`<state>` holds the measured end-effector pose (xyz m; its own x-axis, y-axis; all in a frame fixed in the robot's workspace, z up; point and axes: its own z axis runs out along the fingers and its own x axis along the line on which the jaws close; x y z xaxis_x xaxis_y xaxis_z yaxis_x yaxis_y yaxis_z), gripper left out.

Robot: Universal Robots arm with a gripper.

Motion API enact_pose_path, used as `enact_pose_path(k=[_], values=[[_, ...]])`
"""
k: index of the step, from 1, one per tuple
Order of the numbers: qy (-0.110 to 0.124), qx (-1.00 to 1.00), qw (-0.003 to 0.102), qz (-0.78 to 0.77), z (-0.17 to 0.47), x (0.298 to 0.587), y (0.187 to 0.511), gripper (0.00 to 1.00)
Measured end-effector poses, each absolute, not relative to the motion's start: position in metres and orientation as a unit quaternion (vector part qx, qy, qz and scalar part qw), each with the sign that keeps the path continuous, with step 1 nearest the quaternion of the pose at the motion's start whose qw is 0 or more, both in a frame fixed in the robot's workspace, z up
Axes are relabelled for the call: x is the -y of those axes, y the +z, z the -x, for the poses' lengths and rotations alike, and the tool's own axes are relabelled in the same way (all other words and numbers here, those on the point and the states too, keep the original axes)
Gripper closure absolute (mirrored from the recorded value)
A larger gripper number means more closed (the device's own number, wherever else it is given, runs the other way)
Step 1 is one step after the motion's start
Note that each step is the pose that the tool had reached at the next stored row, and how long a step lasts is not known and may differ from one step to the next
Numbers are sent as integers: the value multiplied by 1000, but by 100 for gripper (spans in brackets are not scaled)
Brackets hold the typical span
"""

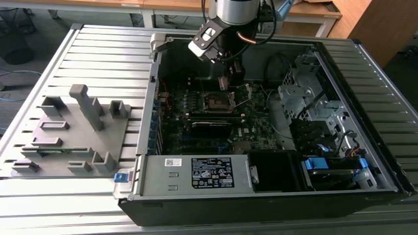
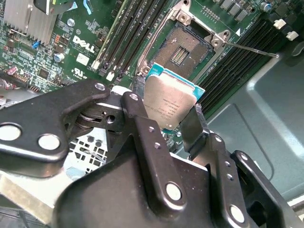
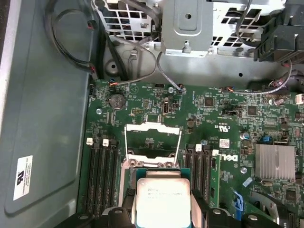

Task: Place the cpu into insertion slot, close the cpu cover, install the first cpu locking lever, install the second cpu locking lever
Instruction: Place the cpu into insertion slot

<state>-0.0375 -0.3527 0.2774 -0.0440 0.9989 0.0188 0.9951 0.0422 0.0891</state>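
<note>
My gripper (image 2: 166, 110) is shut on the cpu (image 2: 172, 105), a flat square chip with a dull grey metal top, pinched at two opposite edges by the black fingers (image 2: 137, 108). It hangs tilted just above and beside the insertion slot (image 2: 183, 46), whose dark pin field lies bare. In the first wrist view the cpu (image 3: 163, 202) covers the near part of the slot (image 3: 151, 165), and the cpu cover (image 3: 153, 127) stands swung open behind it. In the exterior view the gripper (image 1: 226, 82) hovers over the slot (image 1: 219, 101) inside the open computer case.
A thin locking lever (image 2: 251, 50) sticks out beside the slot. Black memory slots (image 3: 101, 175) flank it on both sides. A finned heatsink (image 3: 274, 164), loose cables (image 3: 71, 42), the drive cage (image 1: 307, 98) and the power supply (image 1: 196, 174) crowd the case. A grey fixture plate (image 1: 72, 132) lies outside.
</note>
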Motion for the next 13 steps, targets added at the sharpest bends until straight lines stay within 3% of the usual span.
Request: enact_pose_path(k=[11, 13], values=[[38, -691, 26, -721, 38, 353, 277, 46], [33, -692, 21, -721, 38, 353, 276, 46]])
